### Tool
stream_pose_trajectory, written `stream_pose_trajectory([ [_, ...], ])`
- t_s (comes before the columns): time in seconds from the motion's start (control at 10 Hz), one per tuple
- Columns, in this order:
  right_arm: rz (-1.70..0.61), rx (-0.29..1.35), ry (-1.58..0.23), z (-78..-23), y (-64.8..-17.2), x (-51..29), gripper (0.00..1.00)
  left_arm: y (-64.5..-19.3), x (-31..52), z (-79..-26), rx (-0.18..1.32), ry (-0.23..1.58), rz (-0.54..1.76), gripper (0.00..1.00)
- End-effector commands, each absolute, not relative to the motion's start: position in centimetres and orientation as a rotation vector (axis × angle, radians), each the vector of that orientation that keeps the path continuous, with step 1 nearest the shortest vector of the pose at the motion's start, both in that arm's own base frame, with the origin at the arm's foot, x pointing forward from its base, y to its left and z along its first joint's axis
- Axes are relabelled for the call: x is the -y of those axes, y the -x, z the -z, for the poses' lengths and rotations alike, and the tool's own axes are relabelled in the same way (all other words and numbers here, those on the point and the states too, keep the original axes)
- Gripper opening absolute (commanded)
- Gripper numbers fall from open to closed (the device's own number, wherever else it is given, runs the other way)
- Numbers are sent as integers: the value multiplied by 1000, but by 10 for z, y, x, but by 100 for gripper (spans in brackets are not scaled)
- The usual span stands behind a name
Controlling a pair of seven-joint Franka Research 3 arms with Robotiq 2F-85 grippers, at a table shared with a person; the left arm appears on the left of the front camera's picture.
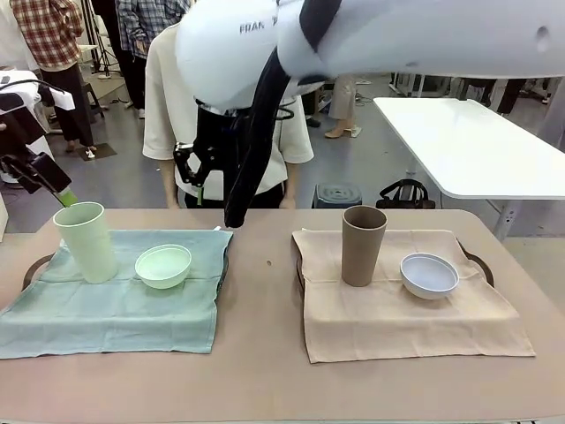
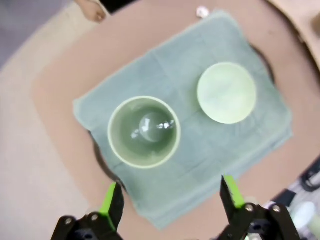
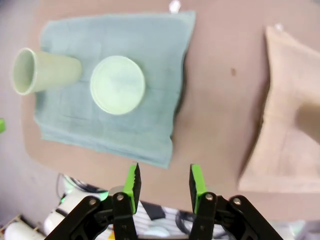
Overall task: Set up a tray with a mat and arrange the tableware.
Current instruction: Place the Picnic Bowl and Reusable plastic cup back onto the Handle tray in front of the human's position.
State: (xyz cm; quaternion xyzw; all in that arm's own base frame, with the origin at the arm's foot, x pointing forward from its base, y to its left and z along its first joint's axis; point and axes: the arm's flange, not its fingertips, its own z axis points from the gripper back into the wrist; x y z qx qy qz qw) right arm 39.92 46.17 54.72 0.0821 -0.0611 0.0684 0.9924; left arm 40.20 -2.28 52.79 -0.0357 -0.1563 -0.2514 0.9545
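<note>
- Behind the table, a person is seen at the far edge.
- "FRA" can be read on the right arm.
- Left gripper: fingers spread apart, held empty above the upright mint tumbler.
- Right gripper: fingers parted, empty.
- Mint bowl sits on the green mat toward the table's left edge.
- Brown tumbler stands upright beside the pale bowl on the tan mat.

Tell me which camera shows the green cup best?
The front view: the green cup stands upright in full profile on its green cloth. The left wrist view looks straight down into it; the right wrist view shows it slanted.
</note>
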Motion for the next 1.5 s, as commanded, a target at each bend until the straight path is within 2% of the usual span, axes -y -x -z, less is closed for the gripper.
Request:
stream_pose_trajectory([
  [0.0, -77, 97, -50, -569, -378, -442, 52, -384, 31, -537, 296, 52, 530, 100],
  [0.1, -45, 82, -23, -583, -370, -433, 52, -380, 41, -539, 283, 51, 545, 100],
  [0.2, -29, 51, -28, -599, -361, -423, 72, -377, 52, -545, 288, 52, 548, 100],
  [0.4, 38, 31, -16, -613, -350, -402, 72, -376, 71, -553, 314, 61, 517, 100],
  [0.5, 44, 31, -26, -613, -352, -394, 77, -374, 79, -554, 311, 89, 525, 100],
  [0.6, 23, 60, -84, -605, -359, -388, 77, -368, 77, -556, 275, 196, 603, 100],
  [0.7, 7, 48, -7, -619, -352, -399, 77, -376, 70, -552, 311, 83, 548, 100],
  [1.4, 7, 48, -7, -619, -352, -399, 77, -376, 70, -552, 311, 83, 548, 100],
])
